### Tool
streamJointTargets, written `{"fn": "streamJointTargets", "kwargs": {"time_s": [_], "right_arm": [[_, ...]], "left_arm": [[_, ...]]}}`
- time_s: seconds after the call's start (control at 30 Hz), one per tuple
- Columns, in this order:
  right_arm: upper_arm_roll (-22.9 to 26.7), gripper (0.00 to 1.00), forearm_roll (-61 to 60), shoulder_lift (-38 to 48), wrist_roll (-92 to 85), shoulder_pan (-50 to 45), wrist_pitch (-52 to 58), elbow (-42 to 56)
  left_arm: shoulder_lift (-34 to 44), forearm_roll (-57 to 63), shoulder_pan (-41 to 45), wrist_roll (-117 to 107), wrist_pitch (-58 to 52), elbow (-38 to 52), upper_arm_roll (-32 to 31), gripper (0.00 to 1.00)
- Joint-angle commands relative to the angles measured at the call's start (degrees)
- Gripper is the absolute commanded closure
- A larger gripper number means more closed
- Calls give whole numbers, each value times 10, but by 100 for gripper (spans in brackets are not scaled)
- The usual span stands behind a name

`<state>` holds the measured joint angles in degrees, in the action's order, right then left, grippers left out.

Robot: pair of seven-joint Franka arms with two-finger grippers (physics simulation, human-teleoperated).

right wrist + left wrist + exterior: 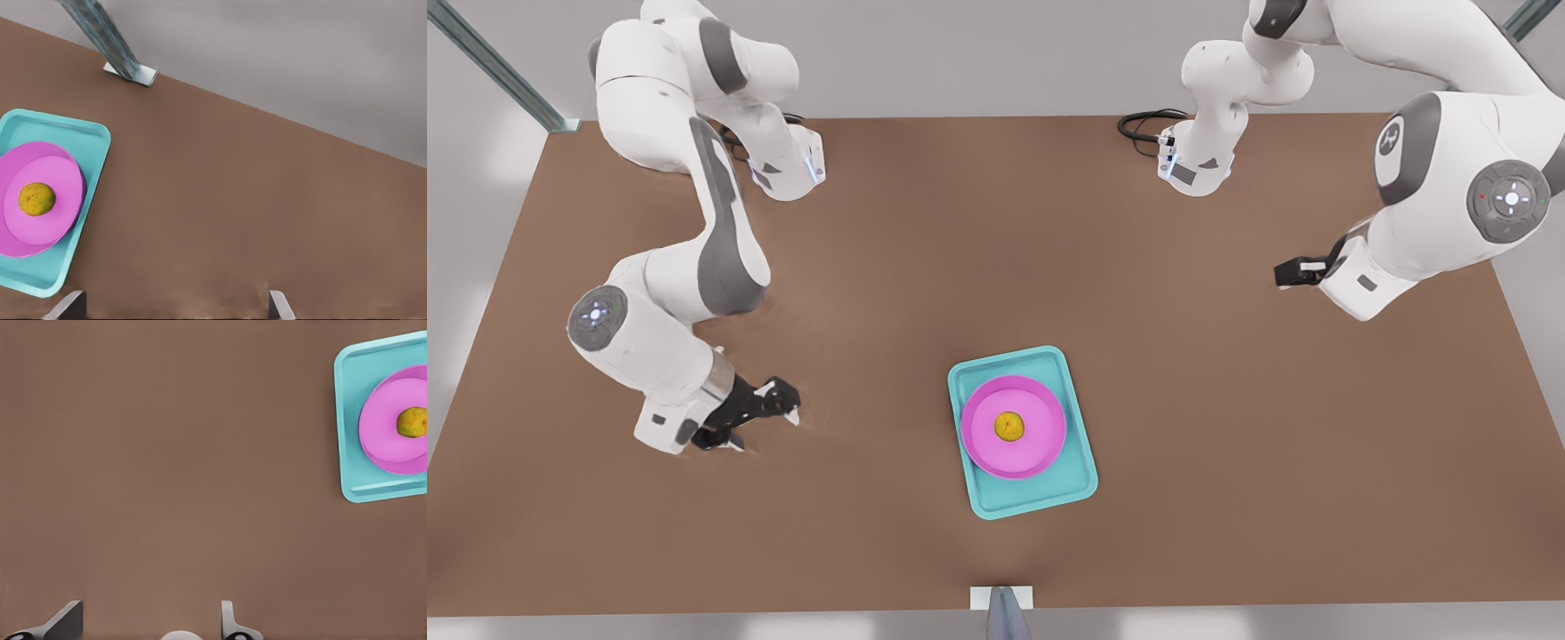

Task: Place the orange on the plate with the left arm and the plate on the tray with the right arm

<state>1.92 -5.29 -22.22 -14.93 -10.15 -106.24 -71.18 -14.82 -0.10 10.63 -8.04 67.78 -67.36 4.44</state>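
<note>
The small yellow-orange orange [1009, 427] [412, 422] [37, 199] sits in the middle of the pink plate [1042, 418] [381, 437] [65, 179]. That plate rests inside the teal tray [1040, 494] [348, 420] [93, 143], near the table's front edge. My left gripper [1286, 273] [152, 607] hangs open and holds nothing, well off toward the front view's right and raised above the table. Low over the table at the front view's left, my right gripper [763, 420] [177, 295] also stands open and holds nothing.
A metal post on a bracket [1002, 609] [107, 40] stands at the table's near edge, just in front of the tray. A black cable [1145, 124] lies by the arm base at the back. Bare brown table surrounds the tray.
</note>
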Motion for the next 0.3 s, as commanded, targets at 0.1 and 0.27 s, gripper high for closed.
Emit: {"fn": "streamJointTargets", "kwargs": {"time_s": [0.1, 0.27], "right_arm": [[23, 0, 159, 172, 3, 39, 321, -29], [24, 0, 158, 181, 4, 43, 321, -40]], "left_arm": [[-3, 0, 0, -4, -17, 2, 0, 0], [-4, -1, 1, -5, -18, 2, 0, 0]]}}
